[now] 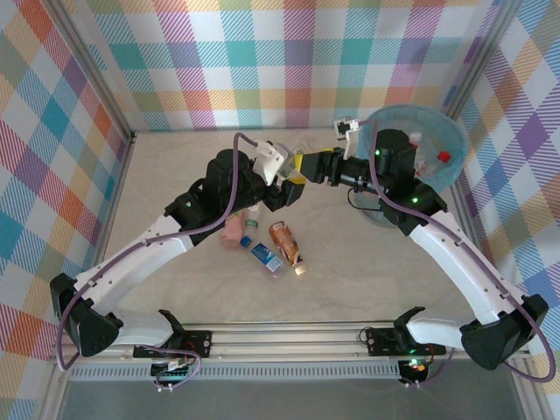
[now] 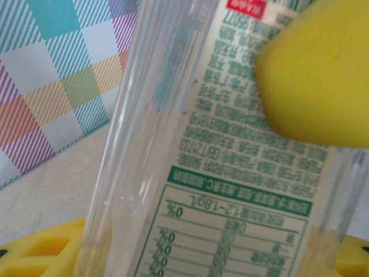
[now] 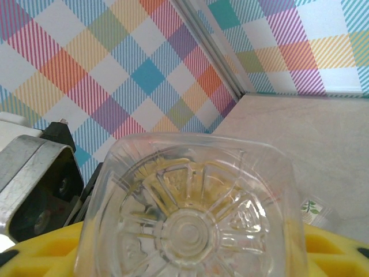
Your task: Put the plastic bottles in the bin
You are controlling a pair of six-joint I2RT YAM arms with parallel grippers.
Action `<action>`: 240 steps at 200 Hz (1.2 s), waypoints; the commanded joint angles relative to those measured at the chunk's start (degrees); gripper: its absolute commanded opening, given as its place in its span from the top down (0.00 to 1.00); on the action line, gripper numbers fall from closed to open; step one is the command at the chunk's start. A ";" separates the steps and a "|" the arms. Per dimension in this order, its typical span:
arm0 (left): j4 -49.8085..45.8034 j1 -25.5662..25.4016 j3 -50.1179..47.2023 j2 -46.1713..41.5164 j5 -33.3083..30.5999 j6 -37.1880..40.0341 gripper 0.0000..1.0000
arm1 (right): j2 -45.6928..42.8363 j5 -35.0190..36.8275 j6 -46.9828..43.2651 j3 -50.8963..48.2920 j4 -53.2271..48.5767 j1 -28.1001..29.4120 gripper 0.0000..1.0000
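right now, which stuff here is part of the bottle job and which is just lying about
For the job: clear bottle with green print; pink bottle, copper bottle and blue bottle lying on the table; bin with its blue liner.
Just there: purple cable; metal rail at the near edge; checked walls.

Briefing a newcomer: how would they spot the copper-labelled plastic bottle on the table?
From the round blue-lined bin far right, look to the middle of the beige table. Lying there, the copper-labelled plastic bottle is rightmost, next to a blue-labelled bottle and a pink bottle.
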 commanded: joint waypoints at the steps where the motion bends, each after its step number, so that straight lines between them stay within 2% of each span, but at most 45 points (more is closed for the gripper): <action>1: 0.63 -1.18 2.37 -0.73 0.64 0.92 0.33 | -0.34 1.61 -1.15 1.85 0.49 0.05 0.49; 35: 1.55 -1.24 1.69 -2.17 -0.97 0.92 0.13 | -0.76 3.04 -3.23 3.04 -1.31 0.03 0.51; 56: 1.69 -1.19 1.30 -3.55 -1.80 0.83 0.08 | -1.14 6.62 -6.24 5.32 -5.16 0.03 0.52; 102: 2.82 -1.18 -0.78 -7.83 -2.81 1.13 0.04 | -2.09 21.24 -17.82 13.16 -15.23 -1.27 0.55; 150: 2.10 -1.20 -2.34 -10.15 -4.40 2.02 0.04 | -1.43 33.05 -28.14 19.17 -18.41 -9.64 0.56; 204: 1.80 -1.17 -4.77 -9.32 -6.90 3.71 0.03 | 1.51 38.39 -33.02 20.36 -20.18 -21.83 0.58; 240: 1.69 -1.19 -5.22 -7.53 -6.75 3.78 0.02 | 3.12 37.99 -33.02 18.89 -22.59 -26.24 0.58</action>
